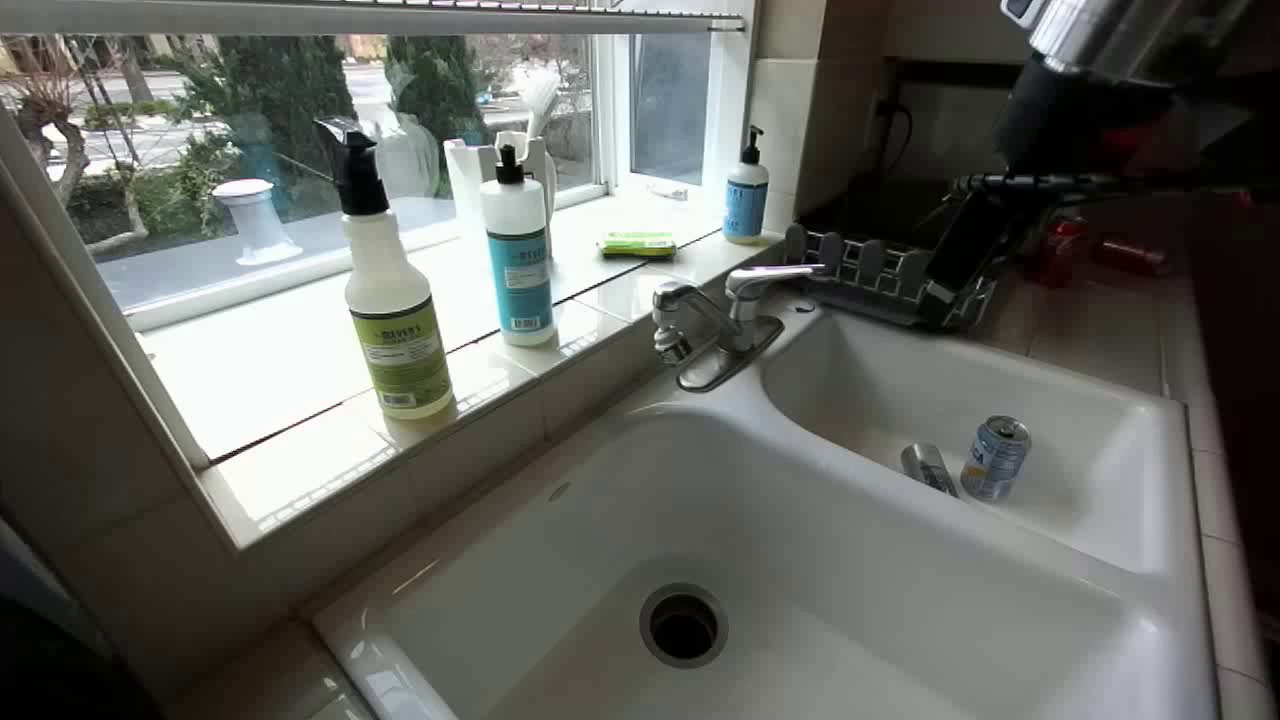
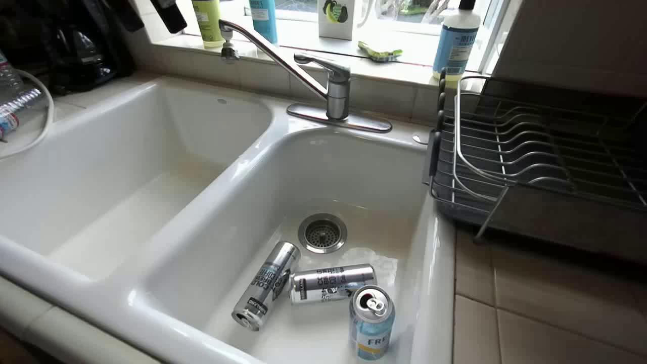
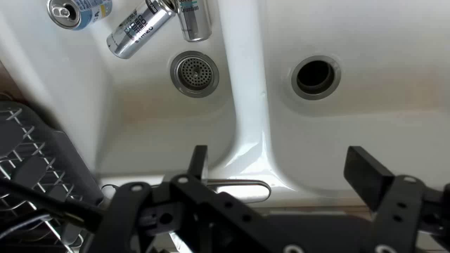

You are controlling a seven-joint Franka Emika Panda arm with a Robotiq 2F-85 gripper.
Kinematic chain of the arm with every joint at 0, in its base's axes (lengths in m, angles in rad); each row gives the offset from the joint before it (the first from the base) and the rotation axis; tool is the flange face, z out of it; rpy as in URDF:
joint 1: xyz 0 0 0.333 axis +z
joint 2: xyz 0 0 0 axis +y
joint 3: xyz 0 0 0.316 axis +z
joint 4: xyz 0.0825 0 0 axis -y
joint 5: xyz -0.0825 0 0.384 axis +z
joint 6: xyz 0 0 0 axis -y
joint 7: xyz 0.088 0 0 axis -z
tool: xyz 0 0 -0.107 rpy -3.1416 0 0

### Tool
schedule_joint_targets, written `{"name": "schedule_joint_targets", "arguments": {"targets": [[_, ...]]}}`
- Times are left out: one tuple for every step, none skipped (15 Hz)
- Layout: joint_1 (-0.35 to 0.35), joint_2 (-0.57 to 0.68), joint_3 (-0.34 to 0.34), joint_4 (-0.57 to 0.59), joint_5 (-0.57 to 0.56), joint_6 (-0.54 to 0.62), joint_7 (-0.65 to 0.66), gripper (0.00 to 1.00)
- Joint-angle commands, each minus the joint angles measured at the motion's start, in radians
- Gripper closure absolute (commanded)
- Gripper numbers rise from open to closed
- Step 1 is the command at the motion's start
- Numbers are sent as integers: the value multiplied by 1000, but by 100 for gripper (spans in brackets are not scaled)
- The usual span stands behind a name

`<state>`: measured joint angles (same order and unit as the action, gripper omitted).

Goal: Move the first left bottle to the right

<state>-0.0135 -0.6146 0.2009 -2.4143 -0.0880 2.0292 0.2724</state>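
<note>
The first left bottle (image 1: 400, 345) is a tall spray bottle with a black trigger nozzle and a yellow-green label. It stands upright on the windowsill at the left end. In an exterior view its lower body (image 2: 208, 23) shows at the top edge, its upper part cut off. It is out of the wrist view. My gripper (image 1: 945, 285) hangs at the upper right, well apart from the bottle. Its dark fingers (image 2: 151, 20) also show at the top left. In the wrist view the gripper (image 3: 276, 156) is open with nothing between its fingertips, above the sink divider.
A blue-labelled bottle (image 1: 520, 285) stands right of the spray bottle. A green sponge pack (image 1: 637, 244) and a small blue bottle (image 1: 745, 205) follow along the sill. The faucet (image 2: 337, 96) rises before the sill. A dish rack (image 2: 505, 167) stands beside the sink; cans (image 2: 333, 283) lie in one basin.
</note>
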Motion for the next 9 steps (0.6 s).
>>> {"name": "schedule_joint_targets", "arguments": {"targets": [[14, 2, -11, 2, -8, -2, 7, 0], [14, 2, -11, 2, -8, -2, 7, 0], [14, 2, -11, 2, -8, -2, 7, 0], [14, 2, -11, 2, -8, -2, 7, 0], [14, 2, -11, 2, -8, -2, 7, 0], [14, 2, -11, 2, -8, -2, 7, 0], [14, 2, -11, 2, -8, -2, 7, 0], [18, 25, -4, 24, -13, -5, -4, 0], [23, 57, 10, 58, -24, -11, -11, 0]]}}
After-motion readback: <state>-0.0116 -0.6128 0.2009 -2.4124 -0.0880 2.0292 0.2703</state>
